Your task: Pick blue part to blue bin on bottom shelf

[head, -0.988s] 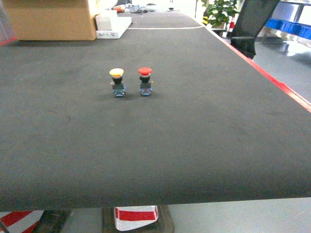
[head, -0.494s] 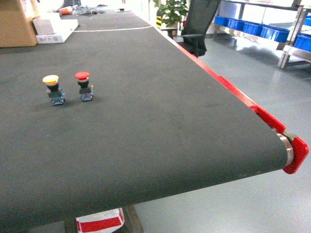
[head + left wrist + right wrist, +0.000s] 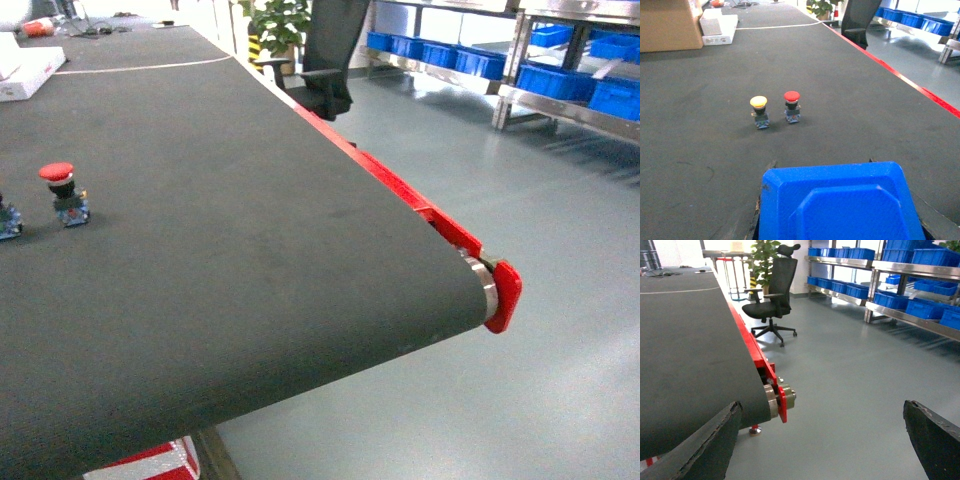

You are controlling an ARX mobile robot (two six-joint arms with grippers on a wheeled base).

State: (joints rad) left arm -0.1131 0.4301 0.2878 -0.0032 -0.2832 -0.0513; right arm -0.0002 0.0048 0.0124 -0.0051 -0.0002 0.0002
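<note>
Two end effectors differ: my left end effector (image 3: pixel 840 210) is clamped on the small blue blocky part (image 3: pixel 840 200), my right end effector (image 3: pixel 820 440) spread empty, with bright blue plastic bins (image 3: pixel 560 82) on steel shelving (image 3: pixel 560 105) far right.

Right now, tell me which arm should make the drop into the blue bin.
Left. The blue part sits between the left fingers, apparently already held. The right fingers are spread with nothing between them. The blue bins stand across the floor.
</note>
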